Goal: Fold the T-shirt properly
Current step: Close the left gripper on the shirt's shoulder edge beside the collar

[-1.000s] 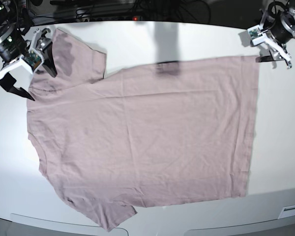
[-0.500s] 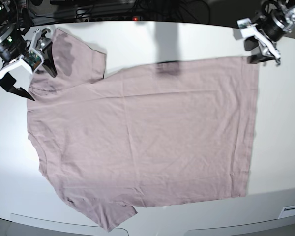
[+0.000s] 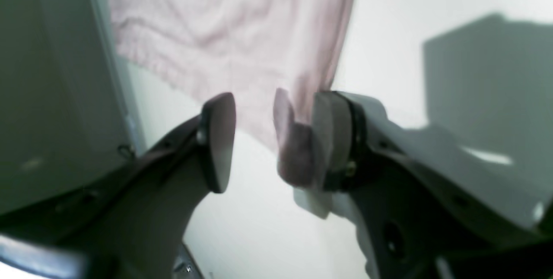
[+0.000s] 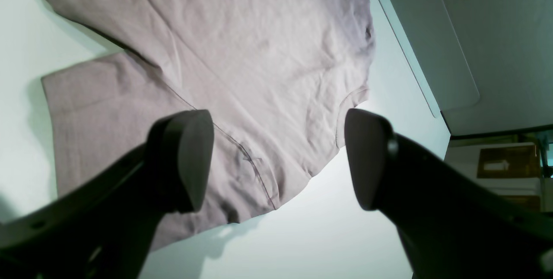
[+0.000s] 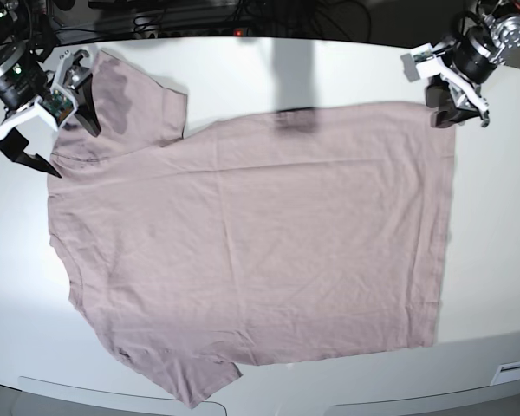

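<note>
The pink-mauve T-shirt (image 5: 260,234) lies spread flat on the white table (image 5: 494,260), neck end to the left and hem to the right. My left gripper (image 5: 459,117) is down at the hem's far right corner. In the left wrist view the T-shirt (image 3: 224,24) has its corner bunched against one finger pad (image 3: 322,136) of that gripper (image 3: 276,97), while the other pad stands apart from the cloth. My right gripper (image 5: 74,153) hovers wide open over the far shoulder beside the sleeve. Between its fingers (image 4: 276,117) shows the T-shirt (image 4: 259,33) edge.
Cables (image 5: 199,17) run along the table's far edge. A dark shadow (image 5: 295,87) falls across the back middle. The front edge (image 5: 269,400) lies just below the near sleeve. Off the table's side, boxes (image 4: 510,166) show in the right wrist view.
My left gripper moved left and down onto the hem's far corner and its jaws narrowed; the corner has shifted slightly left. The right arm has not moved.
</note>
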### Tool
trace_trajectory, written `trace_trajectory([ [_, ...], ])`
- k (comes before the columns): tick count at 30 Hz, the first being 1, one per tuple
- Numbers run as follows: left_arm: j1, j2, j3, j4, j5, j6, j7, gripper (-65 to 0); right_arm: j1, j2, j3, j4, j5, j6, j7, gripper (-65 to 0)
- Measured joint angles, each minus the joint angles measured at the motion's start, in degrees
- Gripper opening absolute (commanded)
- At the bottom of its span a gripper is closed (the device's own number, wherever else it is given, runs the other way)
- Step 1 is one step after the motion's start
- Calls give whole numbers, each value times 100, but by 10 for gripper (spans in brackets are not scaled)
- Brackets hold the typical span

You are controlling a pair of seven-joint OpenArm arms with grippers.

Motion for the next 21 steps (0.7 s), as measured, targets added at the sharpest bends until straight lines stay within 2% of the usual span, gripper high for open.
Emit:
trace_trajectory([
  [2,-28,-24,-33,-195,46,131,4,-360,0,0,0,0,0,-7,2,-183],
  [6,-39,-39,-68,-317,57,173,-256,-360,0,-2,0,0,2,0,0,-183],
  [10,-57,52,-76,-321,68,170,-223,-361,0,-2,0,0,2,2,-4,-183],
  [12,-68,72,-81,-328,70,168,-219,-413,0,-2,0,0,2,2,-4,-183],
  [15,-72,79,-79,-389,70,66,-393,-561,0,-2,0,0,2,0,-2,-183],
  [17,-87,87,-68,-407,68,28,-415,-635,0,-2,0,0,2,2,0,-183],
  [21,-101,90,-59,-407,66,-9,-431,-650,0,-2,0,0,2,4,-17,-183],
])
